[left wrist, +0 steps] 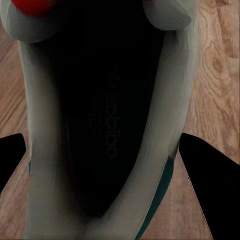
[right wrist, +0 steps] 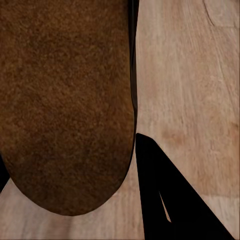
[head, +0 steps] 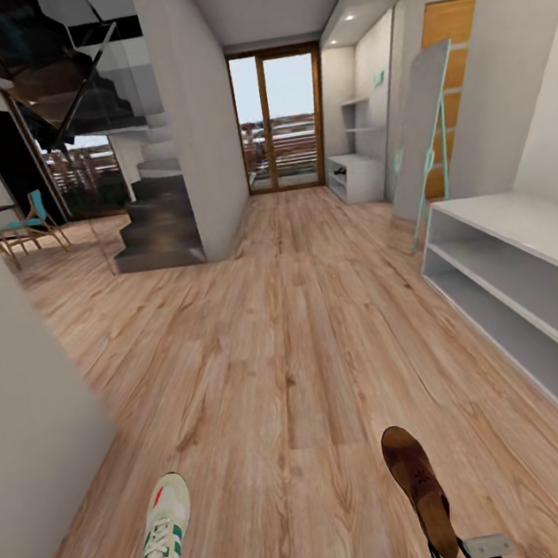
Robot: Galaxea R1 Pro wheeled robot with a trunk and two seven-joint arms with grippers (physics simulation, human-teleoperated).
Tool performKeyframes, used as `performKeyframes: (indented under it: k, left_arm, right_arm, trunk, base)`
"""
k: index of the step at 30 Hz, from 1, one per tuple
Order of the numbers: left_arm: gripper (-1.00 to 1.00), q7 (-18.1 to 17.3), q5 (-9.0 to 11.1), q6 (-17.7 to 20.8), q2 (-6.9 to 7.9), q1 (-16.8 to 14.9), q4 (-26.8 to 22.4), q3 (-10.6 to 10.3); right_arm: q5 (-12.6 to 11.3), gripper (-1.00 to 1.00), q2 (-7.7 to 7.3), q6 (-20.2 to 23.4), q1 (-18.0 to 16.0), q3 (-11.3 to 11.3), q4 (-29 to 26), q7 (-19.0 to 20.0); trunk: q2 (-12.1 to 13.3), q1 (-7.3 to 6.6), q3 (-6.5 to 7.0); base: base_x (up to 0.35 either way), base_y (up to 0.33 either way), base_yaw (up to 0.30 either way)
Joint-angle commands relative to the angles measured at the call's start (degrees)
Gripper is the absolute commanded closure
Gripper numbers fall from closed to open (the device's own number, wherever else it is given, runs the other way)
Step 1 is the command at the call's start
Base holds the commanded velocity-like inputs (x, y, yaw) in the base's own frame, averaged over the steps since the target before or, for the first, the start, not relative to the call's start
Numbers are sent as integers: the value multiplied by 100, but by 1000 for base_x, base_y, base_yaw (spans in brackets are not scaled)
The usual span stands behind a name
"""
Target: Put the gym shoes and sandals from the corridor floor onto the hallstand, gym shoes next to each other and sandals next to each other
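A cream-white gym shoe with green stripes and a red tongue patch hangs over the corridor floor at the lower left of the head view. My left gripper is shut on it, a black finger on each side of its dark opening. At the lower right, my right gripper is shut on a brown sandal, whose brown sole shows close up beside one black finger. The hallstand stands far down the corridor on the right wall, beside the glass door.
A plain low white shelf unit runs along the right wall close by. A tall mirror on a teal frame leans just beyond it. Dark stairs and a pillar stand to the left, with a grey wall at my near left.
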Motion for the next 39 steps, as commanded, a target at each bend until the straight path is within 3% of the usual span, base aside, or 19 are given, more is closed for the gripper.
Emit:
performKeyframes:
  k: [1, 39]
  left_arm:
    - [100, -28, -56, -18, -10, -3, -9, 37]
    - [100, -30, -56, -27, -17, -3, -9, 28]
  right_arm:
    - [16, 100, 3, -14, -4, -47, 3, 35]
    - [16, 100, 3, -18, -4, -47, 3, 35]
  trunk:
    - [-2, 3, -4]
    - [-2, 3, -4]
  base:
    - [338, 0, 0]
    - [338, 0, 0]
